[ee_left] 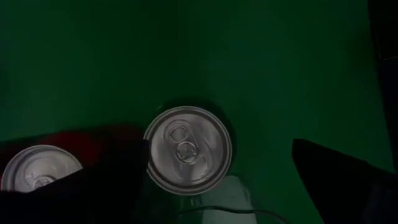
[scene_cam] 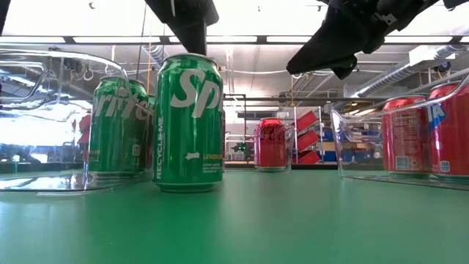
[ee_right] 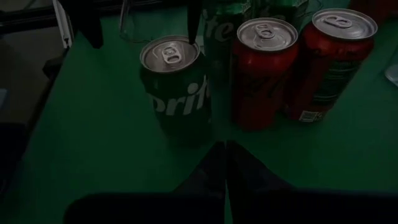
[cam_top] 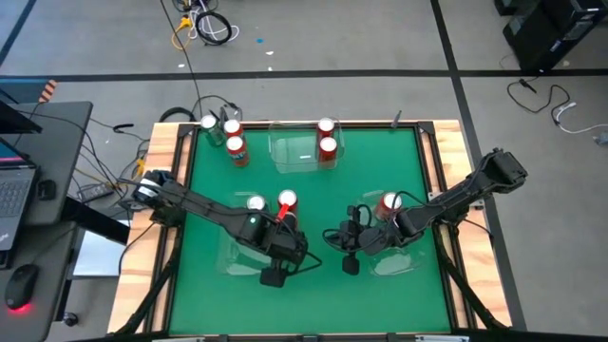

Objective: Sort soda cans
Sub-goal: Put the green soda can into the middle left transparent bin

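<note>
Nearest us in the low view stands a green can [scene_cam: 188, 123] upright on the green table [scene_cam: 242, 227], with the left claw [ee_left: 217, 168] hanging directly above its silver top. From that wrist, we see the claw's two dark fingers spread wide to either side of the lid, not touching it, so the claw is open and empty. In the overhead view this spot lies at about 6 o'clock on the table, under the left arm's tip.

Just behind, toward 7 o'clock, a second green can [scene_cam: 117, 126] sits inside a clear tray [scene_cam: 44, 183]. At 4 o'clock another clear tray [scene_cam: 352, 143] holds red cans [scene_cam: 404, 133], and the right claw [ee_right: 225, 163] waits beside it near table centre, its fingers pressed together with nothing between them.

Farther off, two red cans stand toward 12 o'clock, and overhead a cluster of cans [cam_top: 228, 133] gathers at 11 o'clock.

We judge these cans stiff but thin-walled, smooth and a little slippery, light if empty and prone to tip. The best hold looks to be across the straight body, below the rim, with moderate squeeze so the wall does not dent.
</note>
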{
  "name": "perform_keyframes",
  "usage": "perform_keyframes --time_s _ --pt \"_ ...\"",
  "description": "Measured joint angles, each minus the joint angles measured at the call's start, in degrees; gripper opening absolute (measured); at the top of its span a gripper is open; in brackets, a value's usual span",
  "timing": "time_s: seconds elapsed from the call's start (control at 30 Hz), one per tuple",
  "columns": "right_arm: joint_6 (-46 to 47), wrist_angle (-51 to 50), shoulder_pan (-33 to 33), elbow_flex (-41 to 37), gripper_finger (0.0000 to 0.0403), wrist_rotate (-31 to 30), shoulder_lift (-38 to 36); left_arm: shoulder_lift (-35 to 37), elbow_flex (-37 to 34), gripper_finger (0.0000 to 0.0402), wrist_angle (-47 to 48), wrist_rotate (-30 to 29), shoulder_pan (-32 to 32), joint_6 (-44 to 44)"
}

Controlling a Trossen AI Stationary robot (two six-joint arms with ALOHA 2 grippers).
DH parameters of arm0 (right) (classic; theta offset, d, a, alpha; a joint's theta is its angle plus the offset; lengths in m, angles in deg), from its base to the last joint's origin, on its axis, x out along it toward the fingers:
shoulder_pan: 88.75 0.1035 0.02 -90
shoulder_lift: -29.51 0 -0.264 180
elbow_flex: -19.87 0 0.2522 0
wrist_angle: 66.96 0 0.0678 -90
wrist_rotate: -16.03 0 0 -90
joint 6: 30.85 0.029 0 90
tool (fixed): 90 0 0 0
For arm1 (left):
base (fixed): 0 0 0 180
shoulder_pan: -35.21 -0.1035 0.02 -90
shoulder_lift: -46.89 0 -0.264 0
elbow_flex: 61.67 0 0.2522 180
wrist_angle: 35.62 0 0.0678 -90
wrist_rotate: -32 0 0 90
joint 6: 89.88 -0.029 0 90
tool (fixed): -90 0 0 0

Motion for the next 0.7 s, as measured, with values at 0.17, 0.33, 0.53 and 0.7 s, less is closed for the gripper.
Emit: perform_keyframes --time_s 0.17,0.33,0.53,0.7 --pt "0.00 0.03 0.00 0.04 0.0001 0.02 0.00 -0.75 -0.42 0.0399 0.01 1.23 -1.01 -0.20" --pt "-0.02 0.56 0.00 0.04 0.0001 0.08 0.02 -1.57 -0.42 0.0399 -0.52 1.36 -2.43 -0.37" --pt "-0.02 0.89 0.02 0.04 0.0001 1.43 0.02 -1.77 -0.42 0.0399 -0.67 2.89 -3.48 -0.29" --pt "-0.02 0.91 0.02 0.04 0.0001 1.53 0.04 -1.57 -0.35 0.0399 -0.52 4.18 -2.86 0.26"
